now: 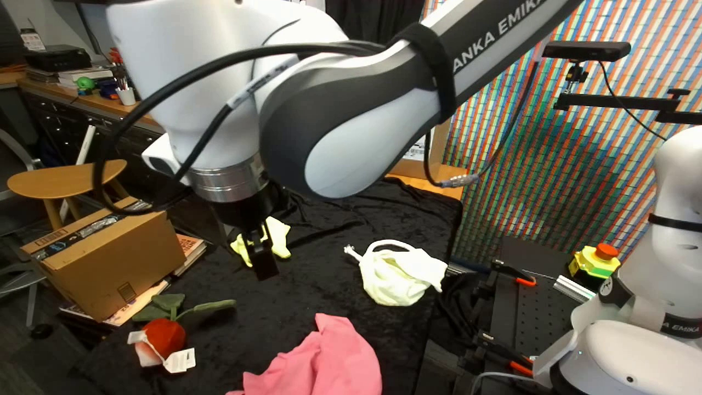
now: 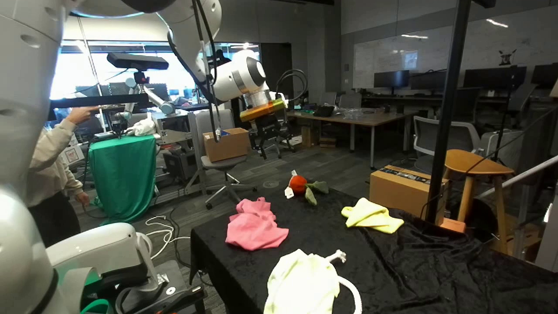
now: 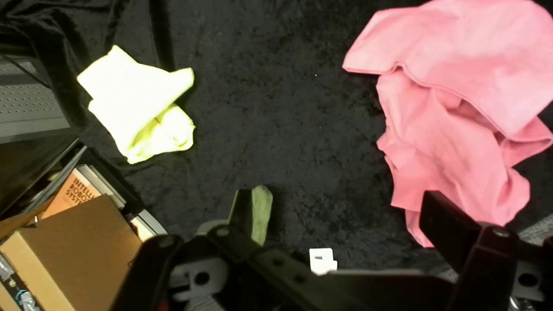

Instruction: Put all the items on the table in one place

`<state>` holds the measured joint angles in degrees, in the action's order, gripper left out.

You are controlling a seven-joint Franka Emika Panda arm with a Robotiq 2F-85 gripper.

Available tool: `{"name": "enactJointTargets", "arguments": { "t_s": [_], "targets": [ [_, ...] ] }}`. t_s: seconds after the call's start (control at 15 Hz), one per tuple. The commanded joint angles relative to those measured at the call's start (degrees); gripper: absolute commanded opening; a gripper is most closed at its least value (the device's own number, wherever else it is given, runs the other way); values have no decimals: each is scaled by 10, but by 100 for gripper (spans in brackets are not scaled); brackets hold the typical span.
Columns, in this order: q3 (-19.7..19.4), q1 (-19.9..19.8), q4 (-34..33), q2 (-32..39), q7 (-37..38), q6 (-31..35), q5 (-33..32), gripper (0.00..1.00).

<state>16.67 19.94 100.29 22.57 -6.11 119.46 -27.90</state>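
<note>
My gripper (image 3: 338, 195) hangs well above the black table (image 3: 268, 108), open with nothing between its fingers. The small red-and-green object (image 1: 165, 336) lies near a table edge, with white tags. In the wrist view only its green leaf (image 3: 262, 211) and a tag (image 3: 322, 260) show; my gripper hides the rest. To the right in that view is the crumpled pink cloth (image 3: 449, 142), partly behind a fingertip. The pale yellow cloth (image 3: 138, 103) lies at left. In both exterior views the white cloth (image 1: 403, 277) shows, with the white tube loop (image 1: 390, 243) against it.
A brown cardboard box (image 1: 115, 263) on books stands beside the table, near a wooden stool (image 2: 475, 161). A black post (image 2: 445, 109) rises by the table's edge. A white robot arm (image 1: 630, 351) and an emergency stop button (image 1: 606, 252) are at the right of an exterior view.
</note>
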Motion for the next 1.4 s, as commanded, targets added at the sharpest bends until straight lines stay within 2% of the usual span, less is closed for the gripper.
{"name": "enactJointTargets", "arguments": {
  "t_s": [0.0, 0.47, 0.87, 1.13, 1.33],
  "targets": [
    [-12, 37, -107, 71, 17, -37, 19, 100],
    [-34, 71, -208, 140, 27, -49, 34, 100],
    [-52, 93, -268, 189, 50, -41, 36, 100],
    [-61, 100, -271, 210, 94, 1, 44, 100],
    [-55, 91, -245, 221, 173, 83, 39, 100]
  ]
}}
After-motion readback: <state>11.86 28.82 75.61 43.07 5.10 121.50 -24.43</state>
